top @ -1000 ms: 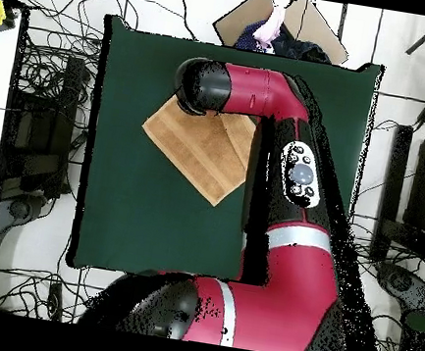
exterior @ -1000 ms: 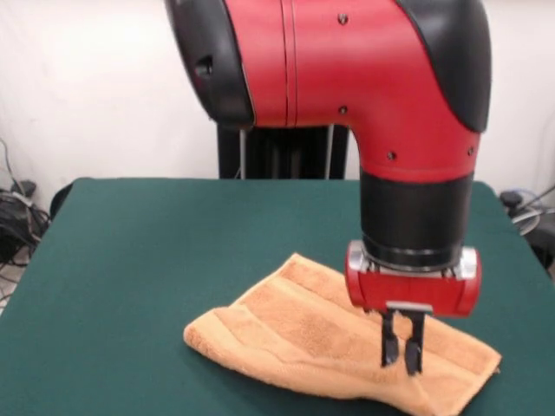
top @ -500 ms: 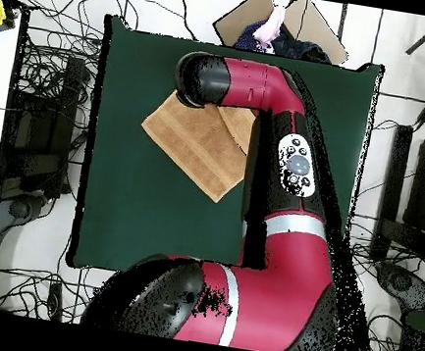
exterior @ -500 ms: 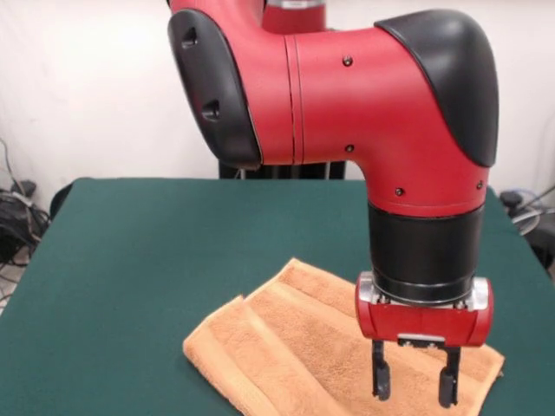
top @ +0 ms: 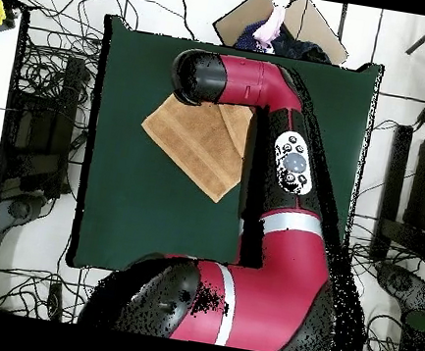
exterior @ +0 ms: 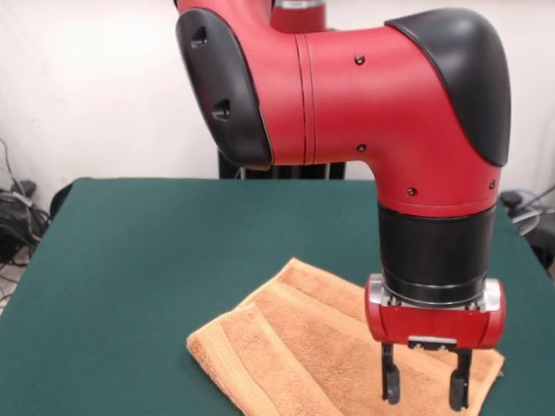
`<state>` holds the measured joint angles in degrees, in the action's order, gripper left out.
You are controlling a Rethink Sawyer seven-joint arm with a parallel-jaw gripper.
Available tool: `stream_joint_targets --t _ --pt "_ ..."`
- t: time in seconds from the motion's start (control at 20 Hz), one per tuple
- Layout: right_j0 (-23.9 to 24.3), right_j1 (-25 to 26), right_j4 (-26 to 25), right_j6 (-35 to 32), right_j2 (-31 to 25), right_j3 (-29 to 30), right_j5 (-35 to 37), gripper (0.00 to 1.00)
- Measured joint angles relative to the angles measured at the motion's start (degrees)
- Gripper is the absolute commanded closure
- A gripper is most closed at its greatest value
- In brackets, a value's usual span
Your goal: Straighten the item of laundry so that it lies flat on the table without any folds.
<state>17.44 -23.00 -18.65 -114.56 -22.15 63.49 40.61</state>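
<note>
The orange-tan towel [exterior: 295, 347] lies on the dark green table [exterior: 139, 260], near the front edge, turned at an angle, with a ridge running along its left part. From above, the towel [top: 189, 150] shows as a slanted rectangle partly under the arm. My gripper [exterior: 423, 394] hangs over the towel's right end, open, with nothing between its black fingers [exterior: 391, 386]. In the overhead view the arm's head hides the gripper.
The red and black arm [top: 278, 164] reaches across the table's right half in the overhead view. Cables and equipment lie on the floor around the table [top: 110, 217]. A cardboard sheet [top: 281, 21] sits beyond the far edge.
My gripper went from shut to open and shifted slightly right over the towel's end. The fold at the towel's near edge has dropped, so the cloth lies flatter.
</note>
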Motion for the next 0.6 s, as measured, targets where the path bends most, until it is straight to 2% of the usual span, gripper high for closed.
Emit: stream_joint_targets --t 0.3,0.6 --pt "-0.13 -0.91 -0.18 0.00 -0.02 0.91 -0.93 0.00" --pt "-0.13 -4.71 -0.39 0.00 -0.03 6.15 -2.01 0.00"
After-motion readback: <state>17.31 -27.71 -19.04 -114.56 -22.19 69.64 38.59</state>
